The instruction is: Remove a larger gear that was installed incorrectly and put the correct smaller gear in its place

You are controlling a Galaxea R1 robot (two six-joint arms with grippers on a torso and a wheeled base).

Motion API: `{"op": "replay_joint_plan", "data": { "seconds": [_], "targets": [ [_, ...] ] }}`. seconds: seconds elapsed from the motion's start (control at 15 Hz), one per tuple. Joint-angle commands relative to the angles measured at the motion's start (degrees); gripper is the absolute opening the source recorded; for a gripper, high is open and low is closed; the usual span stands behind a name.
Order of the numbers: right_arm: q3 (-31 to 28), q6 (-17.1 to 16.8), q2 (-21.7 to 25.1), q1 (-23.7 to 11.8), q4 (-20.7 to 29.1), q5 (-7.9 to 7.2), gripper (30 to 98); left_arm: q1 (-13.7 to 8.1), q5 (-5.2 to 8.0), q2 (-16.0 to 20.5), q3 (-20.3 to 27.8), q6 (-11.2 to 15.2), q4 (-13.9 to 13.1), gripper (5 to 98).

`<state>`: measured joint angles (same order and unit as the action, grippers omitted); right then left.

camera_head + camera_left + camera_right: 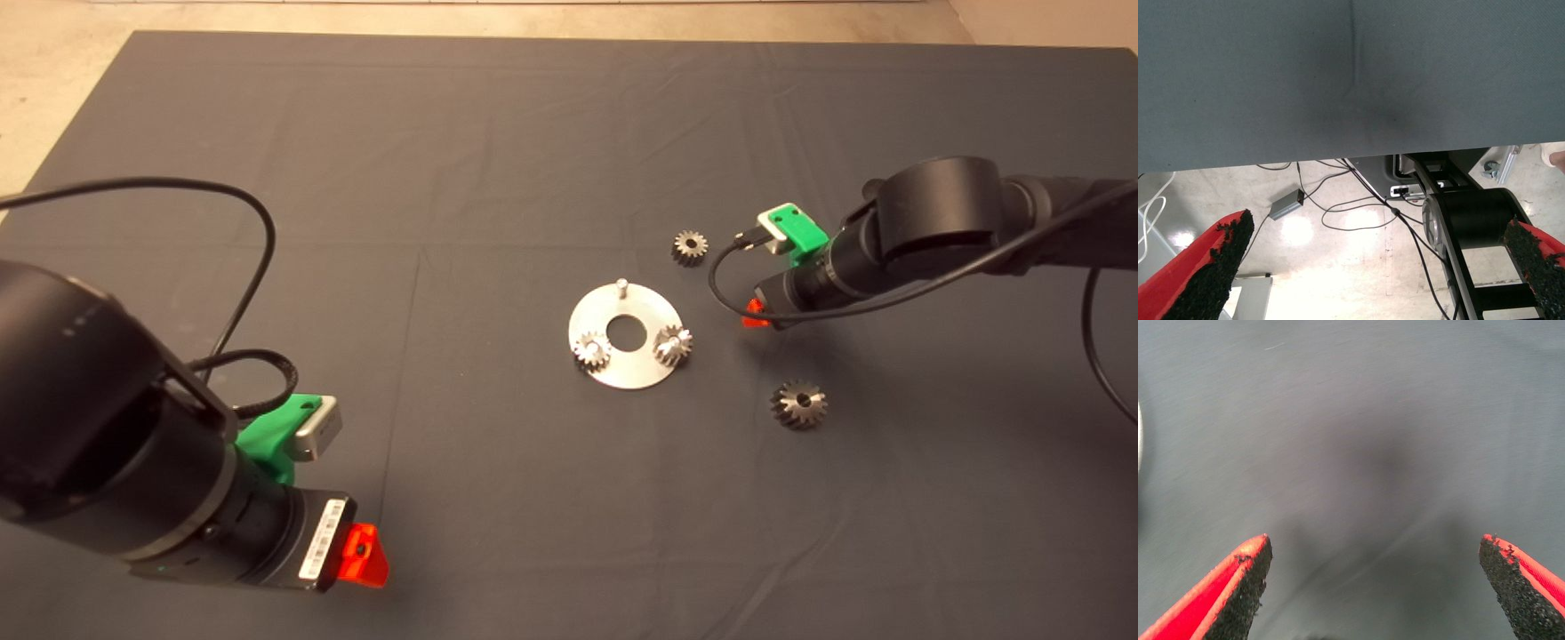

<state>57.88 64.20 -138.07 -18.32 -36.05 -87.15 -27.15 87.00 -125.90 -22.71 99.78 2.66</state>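
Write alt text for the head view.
A round steel plate carries two small silver gears and one bare peg. The larger gear and the smaller gear lie loose on the dark mat, the right gripper between them.

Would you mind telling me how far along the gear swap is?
Done: the larger gear lies off the plate, leaving one pin bare. In hand: the right end effector hovers open, empty, beside the plate. Left: seat the smaller gear. The left end effector waits, open.
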Motion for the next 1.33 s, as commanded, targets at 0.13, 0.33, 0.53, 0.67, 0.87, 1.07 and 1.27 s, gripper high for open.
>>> {"op": "replay_joint_plan", "data": {
  "seconds": [0.13,0.33,0.53,0.67,0.87,1.07,1.27],
  "targets": [
    [3.0,-0.3,-3.7,-1.5,-1.5,0.93,82.5,-0.4,0.10,0.0,0.8,0.1,-0.5,97.6],
    [4.9,-0.3,-4.6,-1.5,-1.6,3.50,82.5,-0.4,0.03,0.0,0.8,0.1,-0.4,97.6],
    [7.1,-0.4,-5.2,-1.5,-1.7,5.58,82.5,-0.4,0.10,0.0,0.8,0.1,-0.5,97.6],
    [8.1,-0.4,-6.7,-1.4,-3.6,5.68,82.5,-0.4,0.18,0.0,0.7,0.0,-0.4,97.6],
    [8.4,-0.3,-7.0,-1.4,-4.5,5.85,82.5,-0.4,0.10,0.0,0.8,0.1,-0.4,97.6],
    [8.4,-0.3,-7.0,-1.3,-5.6,5.85,82.5,-0.4,0.10,0.0,0.8,0.0,-0.4,97.6],
    [8.5,-0.3,-7.1,-1.2,-7.6,5.85,82.5,-0.4,0.10,0.0,0.8,0.0,-0.4,97.6]
  ]
}}
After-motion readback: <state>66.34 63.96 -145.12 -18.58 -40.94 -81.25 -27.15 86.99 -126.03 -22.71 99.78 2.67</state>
